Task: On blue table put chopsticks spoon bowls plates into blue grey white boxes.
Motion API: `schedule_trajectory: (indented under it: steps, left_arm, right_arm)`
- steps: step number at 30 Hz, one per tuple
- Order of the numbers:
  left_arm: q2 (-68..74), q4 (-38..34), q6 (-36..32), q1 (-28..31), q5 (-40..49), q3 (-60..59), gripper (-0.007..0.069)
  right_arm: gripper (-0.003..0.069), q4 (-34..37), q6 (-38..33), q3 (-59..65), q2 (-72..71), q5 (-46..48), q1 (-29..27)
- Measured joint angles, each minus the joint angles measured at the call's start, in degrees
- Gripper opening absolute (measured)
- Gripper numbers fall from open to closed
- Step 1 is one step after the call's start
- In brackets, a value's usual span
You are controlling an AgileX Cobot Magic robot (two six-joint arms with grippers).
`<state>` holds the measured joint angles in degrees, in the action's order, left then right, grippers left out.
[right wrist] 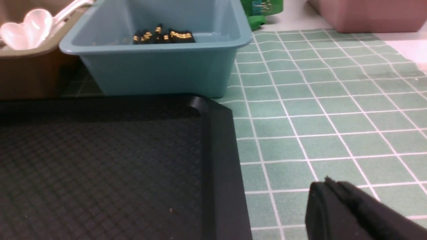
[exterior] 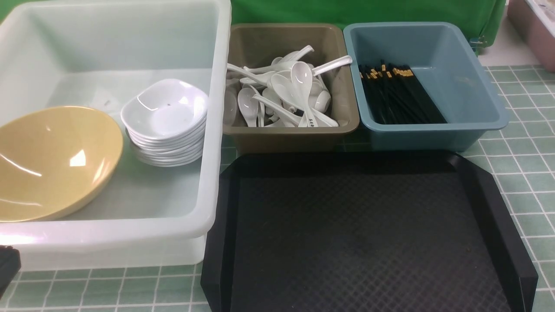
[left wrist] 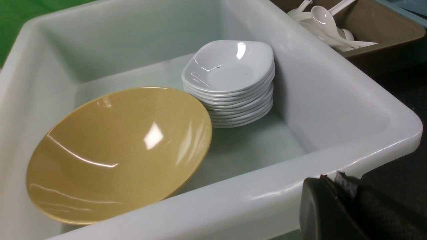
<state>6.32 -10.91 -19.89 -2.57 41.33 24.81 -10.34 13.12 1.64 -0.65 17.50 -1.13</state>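
Everything appearing sorted: yellow bowl (exterior: pixel 52 162) and white plates (exterior: pixel 167 121) sitting in white tub (exterior: pixel 217 130), spoons (exterior: pixel 286 93) in grey bin (exterior: pixel 342 99), chopsticks (exterior: pixel 399 95) in blue bin (exterior: pixel 477 86), long axis running front-to-back. Black tray (exterior: pixel 368 234) lying bare. Left end effector (left wrist: pixel 333 206) hanging beside tub's near wall, right end effector (right wrist: pixel 347 213) over tabletop (right wrist: pixel 333 116); both probably closed, holding nothing.

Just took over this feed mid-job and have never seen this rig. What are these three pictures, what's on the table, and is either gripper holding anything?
It is a robot with two arms. One picture looks forward from between them; the other two come from cameras on the wrists. On the table stand a white tub holding a yellow bowl and stacked plates, a grey bin of spoons, a blue bin of chopsticks, and a black tray with nothing on it. The left gripper and right gripper are shut, holding nothing.
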Motion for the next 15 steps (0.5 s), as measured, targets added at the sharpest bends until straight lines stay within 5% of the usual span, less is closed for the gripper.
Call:
schedule_trajectory:
  steps: [15]
  left_arm:
    - [0.0,0.0,0.0,0.0,0.0,0.0,0.0001]
  right_arm:
    - [0.0044,0.0,-0.05,0.0,0.0,0.0,0.06]
